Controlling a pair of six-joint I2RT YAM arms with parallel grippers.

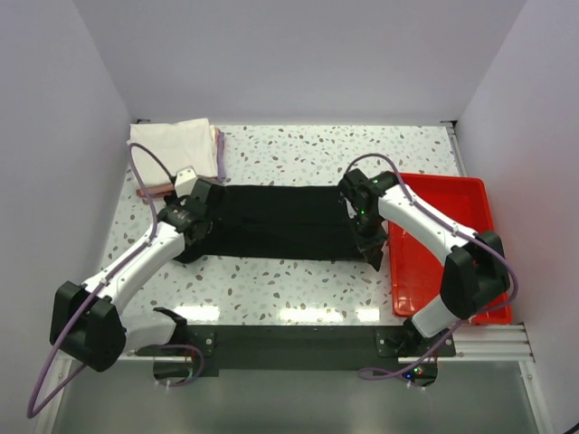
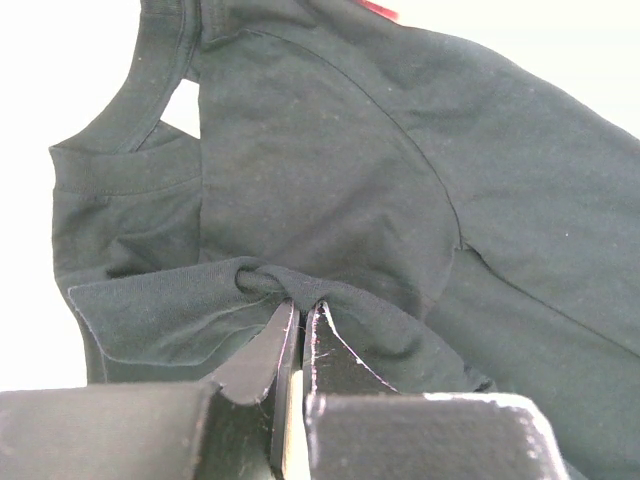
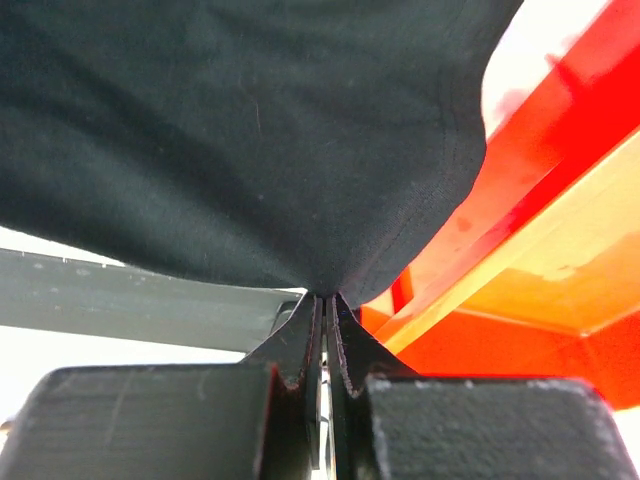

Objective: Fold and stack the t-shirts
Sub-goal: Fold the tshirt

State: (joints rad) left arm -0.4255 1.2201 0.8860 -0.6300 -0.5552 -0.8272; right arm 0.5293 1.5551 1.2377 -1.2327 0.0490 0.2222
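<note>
The left gripper is pinched tight on a small twisted bunch of the black t-shirt, its two fingers pressed almost together with only the cloth between them. Around that pinch the wrist view shows a sleeve lying to the left and the ribbed neckline curving away above it, so the grip sits at the collar end of the garment. The right gripper is likewise clamped on the shirt, nipping the stitched hem at the opposite end, and the fabric spreads up and away from the fingertips in a broad, smooth sheet. From above, the black t-shirt lies stretched lengthwise between the two arms as a long dark band across the middle of the speckled surface, its left end under the left arm and its right end just beside the red tray. That tray sits along the right edge of the surface, close against the right arm. At the far left corner, well apart from the black shirt's middle, a folded white t-shirt rests on top of a pink t-shirt, whose edge peeks out beneath it.
</note>
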